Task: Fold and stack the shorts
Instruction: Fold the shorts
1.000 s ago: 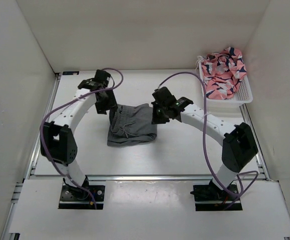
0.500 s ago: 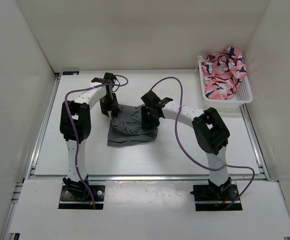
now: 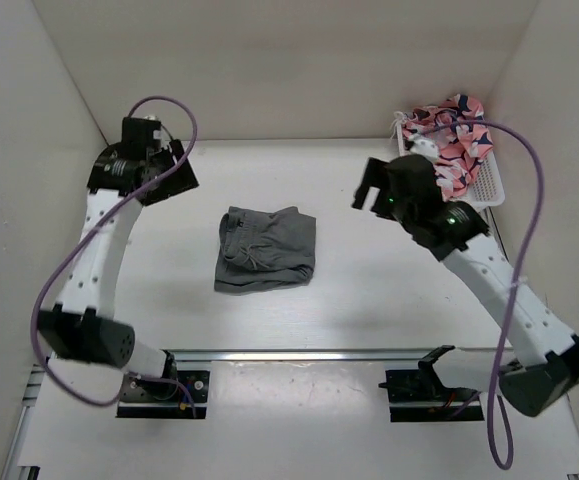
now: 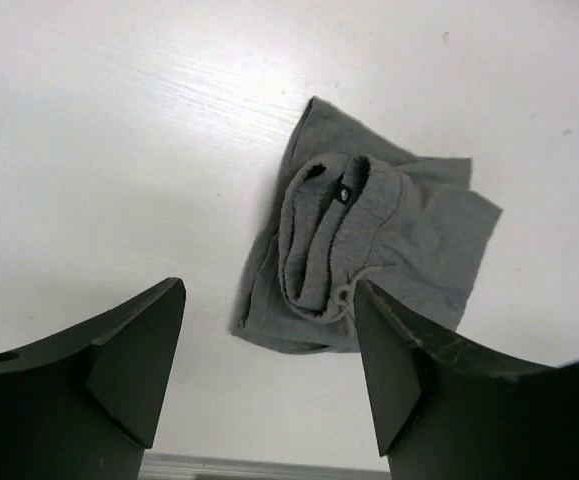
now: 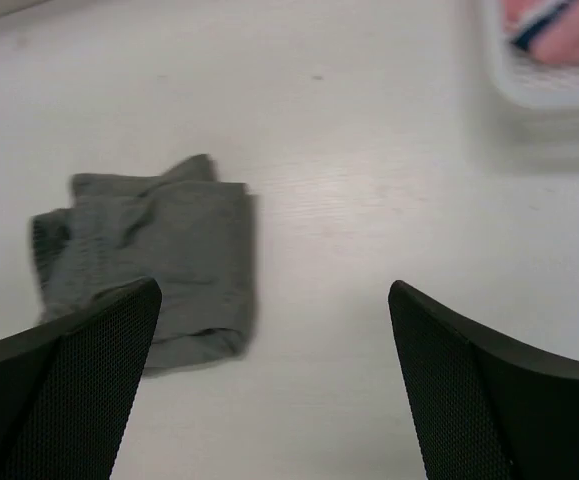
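Observation:
The grey shorts [image 3: 266, 249] lie folded in a compact bundle on the white table, waistband gathered along their left side. My left gripper [image 3: 174, 172] hangs raised at the back left, well apart from them, jaws open and empty. In the left wrist view the shorts [image 4: 369, 250] lie below and beyond the open left gripper [image 4: 269, 375]. My right gripper [image 3: 371, 186] is lifted at the back right, open with nothing in it. In the right wrist view the shorts [image 5: 149, 250] sit at the left, partly behind the left finger of the right gripper [image 5: 274, 385].
A white basket [image 3: 481, 190] at the back right holds pink, white and navy patterned clothes [image 3: 449, 140]; its corner [image 5: 544, 90] shows in the right wrist view. White walls enclose the table on three sides. A metal rail [image 3: 289, 353] runs along the near edge.
Both arms have lifted off the shorts and swung outward, left to the back left, right toward the basket. Both grippers have opened. The shorts stay folded on the table.

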Controlling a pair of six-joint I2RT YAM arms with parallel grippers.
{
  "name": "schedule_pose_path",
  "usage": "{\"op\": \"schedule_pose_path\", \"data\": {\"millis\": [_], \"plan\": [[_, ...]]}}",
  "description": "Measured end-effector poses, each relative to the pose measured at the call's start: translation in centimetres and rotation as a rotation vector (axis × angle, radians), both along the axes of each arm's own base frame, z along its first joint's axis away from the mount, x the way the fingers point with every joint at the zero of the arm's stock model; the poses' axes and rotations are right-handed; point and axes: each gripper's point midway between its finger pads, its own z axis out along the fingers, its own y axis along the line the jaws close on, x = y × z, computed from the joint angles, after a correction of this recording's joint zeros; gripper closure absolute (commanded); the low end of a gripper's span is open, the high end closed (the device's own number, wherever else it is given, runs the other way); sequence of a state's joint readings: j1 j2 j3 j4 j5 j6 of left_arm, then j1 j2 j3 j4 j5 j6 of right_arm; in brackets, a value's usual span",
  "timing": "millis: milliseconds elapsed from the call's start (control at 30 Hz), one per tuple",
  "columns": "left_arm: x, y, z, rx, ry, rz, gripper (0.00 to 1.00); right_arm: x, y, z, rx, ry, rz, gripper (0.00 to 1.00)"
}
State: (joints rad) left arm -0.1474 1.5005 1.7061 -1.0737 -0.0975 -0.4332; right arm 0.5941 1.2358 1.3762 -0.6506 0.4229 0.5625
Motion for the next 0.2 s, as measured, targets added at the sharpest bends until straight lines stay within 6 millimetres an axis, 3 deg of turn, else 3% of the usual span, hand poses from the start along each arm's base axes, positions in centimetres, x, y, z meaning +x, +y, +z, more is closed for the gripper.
{"op": "schedule_pose_path", "data": {"millis": [100,200], "plan": [[-3.7,0.7,0.7,-0.023,-0.052,0.018,0.20,-2.2,-4.7,-2.0,-0.083,0.042,-0.106,0.01],[-6.2,1.2,-0.7,-0.032,-0.034,0.033,0.20,-4.3,-7.7,-4.5,-0.155,0.109,-0.162,0.01]]}}
